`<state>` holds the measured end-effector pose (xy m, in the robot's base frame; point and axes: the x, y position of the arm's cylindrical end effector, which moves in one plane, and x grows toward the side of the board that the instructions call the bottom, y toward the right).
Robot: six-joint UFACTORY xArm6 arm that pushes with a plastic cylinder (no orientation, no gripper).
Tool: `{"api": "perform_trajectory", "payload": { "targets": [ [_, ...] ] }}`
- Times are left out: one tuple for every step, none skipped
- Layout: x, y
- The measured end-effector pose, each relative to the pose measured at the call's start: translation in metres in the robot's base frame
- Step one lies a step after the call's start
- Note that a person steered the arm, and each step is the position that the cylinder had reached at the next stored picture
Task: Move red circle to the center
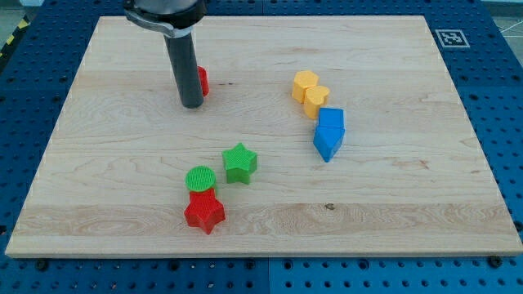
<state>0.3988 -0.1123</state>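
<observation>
Camera view: my tip touches the red circle, upper left of board, mostly hidden behind the rod. No jaws on this rig. Fiducial tag top right; no readable text.

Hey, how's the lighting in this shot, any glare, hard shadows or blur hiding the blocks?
Camera view: lighting is even and soft, with no glare on the board; shadows are faint, close under the blocks; focus is sharp throughout. The only trouble is occlusion: my tip and rod cover most of the red block, so its shape cannot be made out.
</observation>
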Motion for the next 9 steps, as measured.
{"api": "perform_trajectory", "payload": {
  "targets": [
    [0.0, -0.064],
    [-0.02, -0.084],
    [-0.051, -0.075],
    [-0.05, -0.057],
    [-0.03, -0.028],
    [-0.007, 0.001],
    [0.006, 0.033],
    [0.006, 0.012],
    [0.006, -0.046]
  ]
}}
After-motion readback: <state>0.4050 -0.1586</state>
